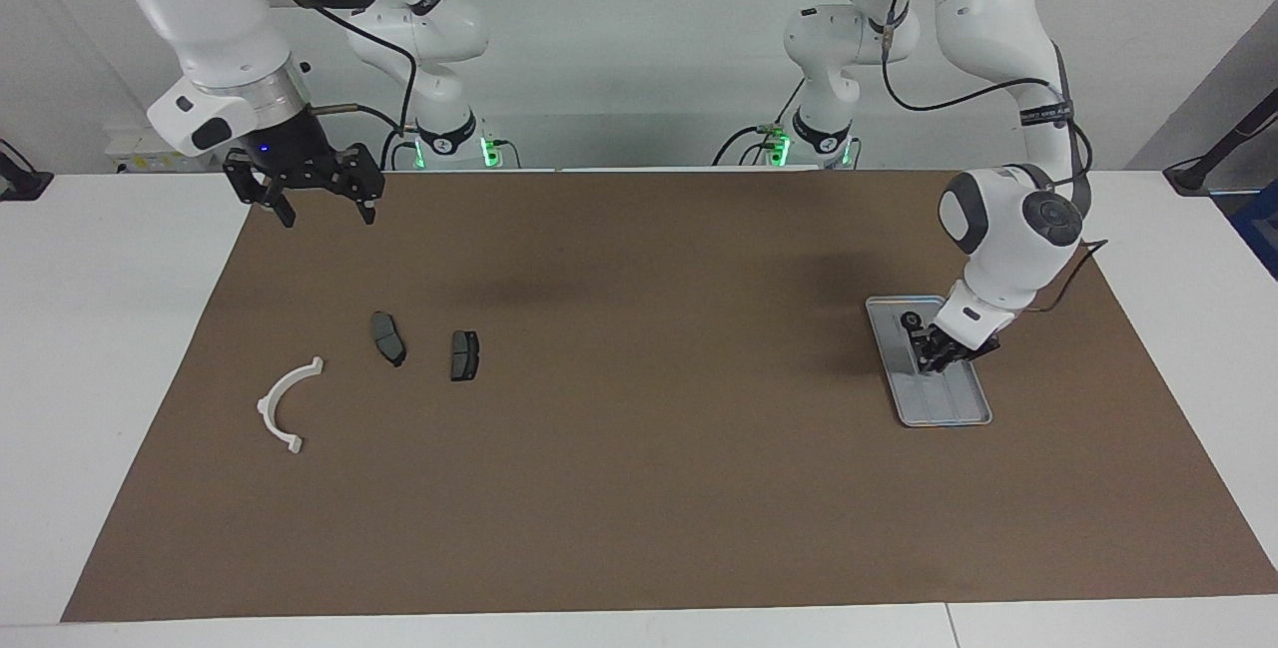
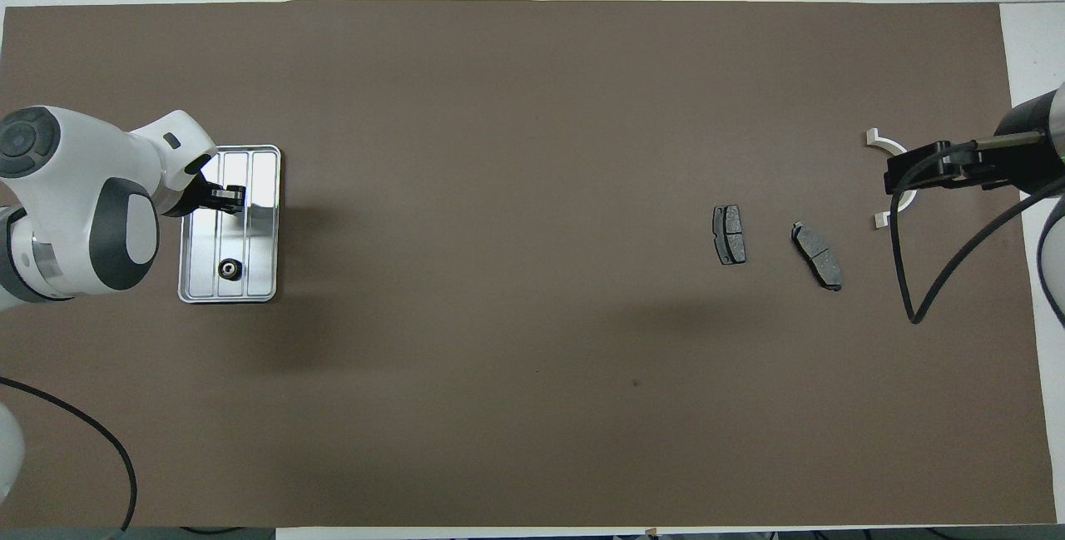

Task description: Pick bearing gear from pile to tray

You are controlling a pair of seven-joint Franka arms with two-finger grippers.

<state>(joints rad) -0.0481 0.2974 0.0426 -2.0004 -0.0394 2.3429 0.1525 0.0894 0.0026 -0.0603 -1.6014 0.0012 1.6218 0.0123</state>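
The silver tray (image 1: 951, 402) (image 2: 260, 255) lies at the left arm's end of the brown mat. One small black bearing gear (image 1: 911, 321) (image 2: 229, 270) sits in the tray's end nearer the robots. My left gripper (image 1: 933, 356) (image 2: 232, 193) hangs low over the tray's middle, shut; I cannot tell whether anything is pinched between its tips. The pile lies at the right arm's end: a white half-ring bracket (image 1: 285, 403) (image 2: 875, 138) and two dark brake pads (image 1: 388, 338) (image 1: 464, 355) (image 2: 729, 235) (image 2: 817, 255). My right gripper (image 1: 319, 211) (image 2: 900, 175) waits raised and open, empty, covering part of the bracket from above.
The brown mat (image 1: 639, 468) covers most of the white table. A black cable (image 2: 907, 274) loops down from the right arm near the pads. The robots' bases stand at the mat's near edge.
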